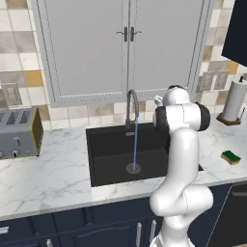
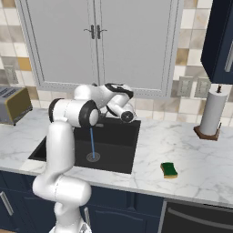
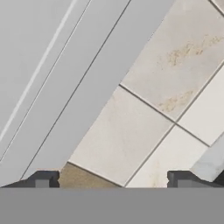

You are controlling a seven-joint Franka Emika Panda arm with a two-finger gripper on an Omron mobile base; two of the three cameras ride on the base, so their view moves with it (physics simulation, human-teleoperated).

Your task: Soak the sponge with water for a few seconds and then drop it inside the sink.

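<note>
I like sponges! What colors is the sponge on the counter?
The sponge is yellow with a dark green top, clearest in the right base view.

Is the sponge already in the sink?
No, the sponge lies on the marble counter to the right of the sink, apart from it.

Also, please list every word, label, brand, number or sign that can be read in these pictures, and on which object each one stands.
None: no readable text stands on the toaster, the sponge, the paper towel roll, the cabinet doors or the wall outlets.
</note>
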